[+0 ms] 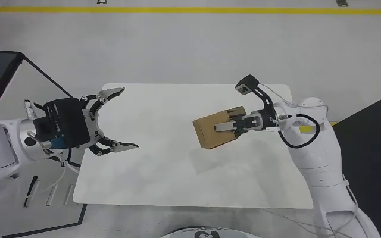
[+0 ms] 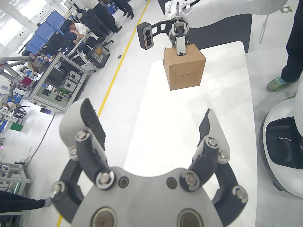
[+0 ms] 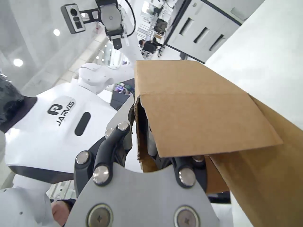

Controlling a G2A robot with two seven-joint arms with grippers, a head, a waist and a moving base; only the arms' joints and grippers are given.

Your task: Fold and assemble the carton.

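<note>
A brown carton [image 1: 214, 131] hangs tilted above the right-centre of the white table [image 1: 178, 178]. My right gripper [image 1: 225, 127] is shut on one wall of it, one finger outside and one inside. In the right wrist view the carton [image 3: 201, 119] has a loose flap folded over its open end, next to my right gripper [image 3: 139, 131]. In the left wrist view the carton [image 2: 184, 69] shows a folded, closed end, with the right gripper [image 2: 181, 49] clamped on its top edge. My left gripper [image 1: 128, 118] stands open over the table's left end, well apart from the carton; nothing lies between the fingers [image 2: 93, 119].
The table's bare surface [image 2: 189, 131] stretches between the two grippers. A black frame [image 1: 12, 65] stands off the table's left side. A person's legs in dark trousers [image 2: 292, 48] stand on the floor beside the right arm.
</note>
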